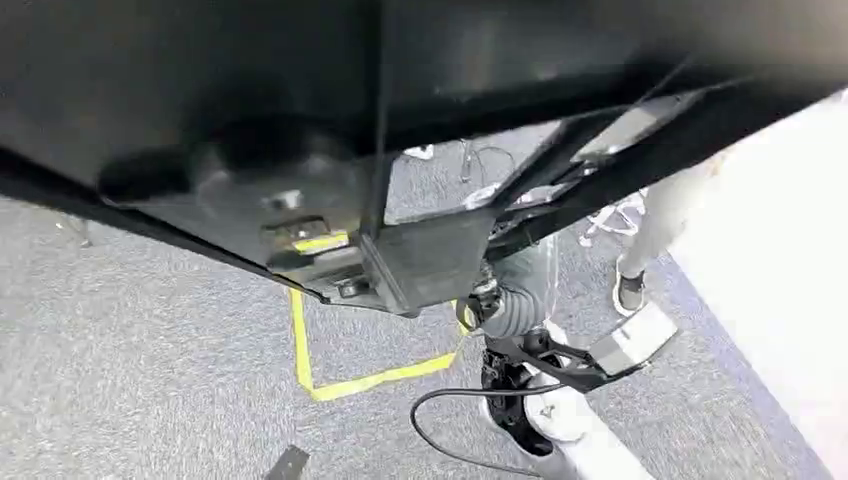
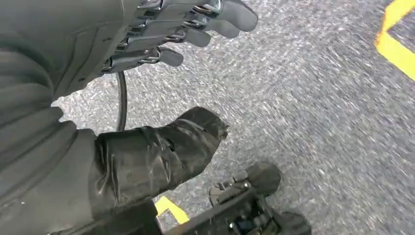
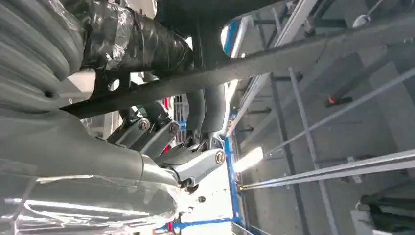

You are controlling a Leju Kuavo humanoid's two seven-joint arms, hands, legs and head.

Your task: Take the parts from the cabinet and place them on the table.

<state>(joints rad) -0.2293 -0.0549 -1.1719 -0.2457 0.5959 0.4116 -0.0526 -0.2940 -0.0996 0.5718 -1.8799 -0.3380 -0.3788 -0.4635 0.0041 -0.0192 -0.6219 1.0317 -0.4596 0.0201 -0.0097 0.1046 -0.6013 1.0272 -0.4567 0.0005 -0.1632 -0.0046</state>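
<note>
- Black part (image 1: 250, 110): we carry it overhead on our right hand (image 3: 161, 122), its frame passing between thumb and fingers, clearing the floor.
- Left hand (image 2: 161, 29) hangs, fingers apart, holding nothing.

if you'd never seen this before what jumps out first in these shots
A big dark part fills the top of the head view, carried over grey carpet with yellow tape below it. The right hand grips its frame; the left hand hangs with spread fingers above the floor.
</note>
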